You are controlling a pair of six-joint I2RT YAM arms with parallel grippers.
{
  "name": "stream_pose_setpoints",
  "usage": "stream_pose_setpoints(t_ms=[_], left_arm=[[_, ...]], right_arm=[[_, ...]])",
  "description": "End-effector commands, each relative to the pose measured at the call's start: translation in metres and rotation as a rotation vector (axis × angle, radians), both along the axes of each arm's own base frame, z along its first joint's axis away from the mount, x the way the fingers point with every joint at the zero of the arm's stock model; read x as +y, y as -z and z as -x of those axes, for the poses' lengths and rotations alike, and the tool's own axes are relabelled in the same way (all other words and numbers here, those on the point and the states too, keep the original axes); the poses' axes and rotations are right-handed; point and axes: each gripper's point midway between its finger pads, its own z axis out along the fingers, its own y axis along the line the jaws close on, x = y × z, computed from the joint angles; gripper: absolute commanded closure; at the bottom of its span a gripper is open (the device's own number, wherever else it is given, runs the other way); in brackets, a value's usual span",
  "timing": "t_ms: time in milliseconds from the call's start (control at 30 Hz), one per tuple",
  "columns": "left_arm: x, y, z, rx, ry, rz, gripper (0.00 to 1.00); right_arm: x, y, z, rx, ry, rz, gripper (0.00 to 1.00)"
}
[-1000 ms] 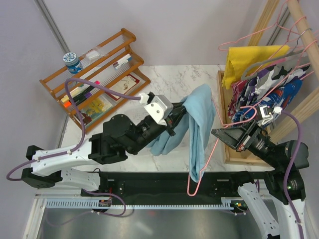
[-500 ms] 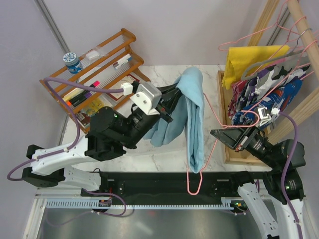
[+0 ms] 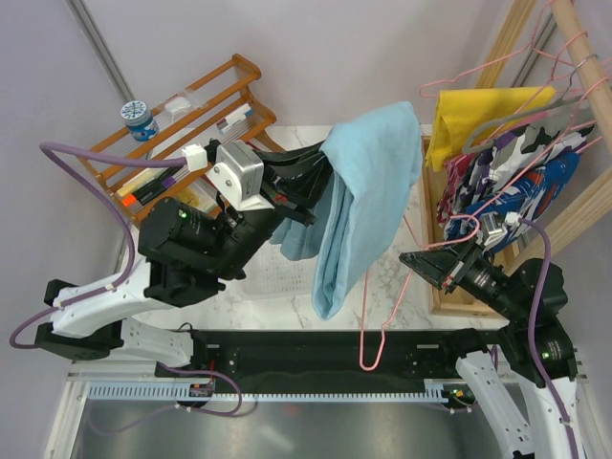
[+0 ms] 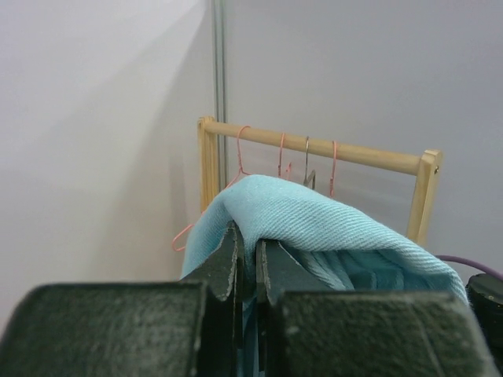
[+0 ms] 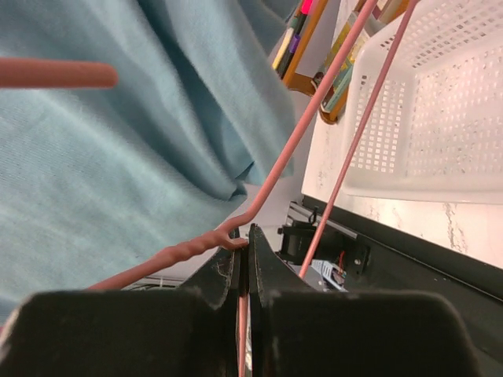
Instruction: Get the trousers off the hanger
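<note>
The light blue trousers (image 3: pixel 368 191) hang in a long fold from my left gripper (image 3: pixel 320 167), which is shut on their top edge and holds them high over the table. In the left wrist view the jaws (image 4: pixel 250 243) pinch the fabric (image 4: pixel 314 220). My right gripper (image 3: pixel 416 260) is shut on the pink wire hanger (image 3: pixel 382 320), whose frame hangs down towards the front edge. In the right wrist view the jaws (image 5: pixel 245 245) clamp the twisted neck of the hanger (image 5: pixel 181 255), with the trousers (image 5: pixel 118 157) close behind. I cannot tell whether the fabric still lies over the hanger's bar.
A white perforated basket (image 3: pixel 268 277) sits under the left arm and also shows in the right wrist view (image 5: pixel 440 118). A wooden shelf (image 3: pixel 182 124) stands back left. At the right, a wooden crate (image 3: pixel 449 287) and a rail hold a yellow cloth (image 3: pixel 478 120), patterned clothes (image 3: pixel 516 182) and more hangers.
My left gripper has risen and swung back and left, pulling the trousers up so they hang higher and wider. The hanger and right gripper have hardly moved.
</note>
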Motion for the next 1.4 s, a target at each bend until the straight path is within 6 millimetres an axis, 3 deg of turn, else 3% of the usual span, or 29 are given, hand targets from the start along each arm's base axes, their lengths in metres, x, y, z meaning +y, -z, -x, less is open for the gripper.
stream_pose_setpoints(t_ms=[0,67,100,167,200,233,300,333,500,633,700,733,800,967,1033,1200,1367], left_arm=[[0.072,-0.068,0.010,-0.106,-0.044,0.203,0.98],[0.071,-0.056,0.003,-0.105,-0.093,0.121,0.98],[0.073,-0.052,0.000,-0.126,-0.133,0.068,0.98],[0.070,-0.026,-0.011,-0.105,-0.205,-0.041,0.98],[0.080,-0.020,-0.017,-0.108,-0.262,-0.074,0.98],[0.081,0.002,-0.027,-0.075,-0.319,-0.129,0.98],[0.101,0.011,-0.031,-0.063,-0.375,-0.135,0.98],[0.105,0.029,-0.039,-0.035,-0.418,-0.168,0.98],[0.134,0.069,-0.059,0.031,-0.524,-0.217,0.98],[0.159,0.114,-0.095,0.104,-0.654,-0.321,0.98],[0.168,0.127,-0.107,0.141,-0.686,-0.327,0.98],[0.175,0.144,-0.118,0.167,-0.724,-0.385,0.98],[0.176,0.160,-0.128,0.203,-0.753,-0.417,0.98],[0.143,0.211,-0.143,0.252,-0.675,-0.539,0.98],[0.122,0.239,-0.151,0.292,-0.626,-0.599,0.98],[0.062,0.314,-0.148,0.425,-0.381,-0.705,0.98],[0.032,0.353,-0.143,0.512,-0.277,-0.734,0.98]], right_arm=[[-0.002,-0.006,0.006,-0.065,-0.004,0.080,1.00],[-0.004,-0.003,0.009,-0.089,-0.016,0.142,1.00],[-0.004,-0.010,0.014,-0.117,-0.029,0.154,1.00],[-0.005,-0.014,0.020,-0.138,-0.037,0.179,1.00],[-0.006,-0.020,0.024,-0.177,-0.039,0.201,1.00],[-0.006,-0.018,0.028,-0.169,-0.049,0.218,1.00],[-0.007,-0.018,0.030,-0.186,-0.059,0.253,1.00],[-0.008,-0.015,0.031,-0.178,-0.061,0.263,1.00],[-0.006,-0.017,0.034,-0.193,-0.080,0.259,1.00],[-0.005,-0.023,0.035,-0.220,-0.093,0.265,1.00],[-0.004,-0.025,0.037,-0.226,-0.102,0.267,1.00],[-0.004,-0.025,0.037,-0.227,-0.104,0.268,1.00],[-0.004,-0.026,0.038,-0.234,-0.108,0.271,1.00],[-0.004,-0.025,0.040,-0.242,-0.112,0.271,1.00],[-0.004,-0.023,0.040,-0.238,-0.112,0.269,1.00],[-0.004,-0.024,0.041,-0.240,-0.113,0.265,1.00],[-0.003,-0.019,0.040,-0.233,-0.113,0.261,1.00]])
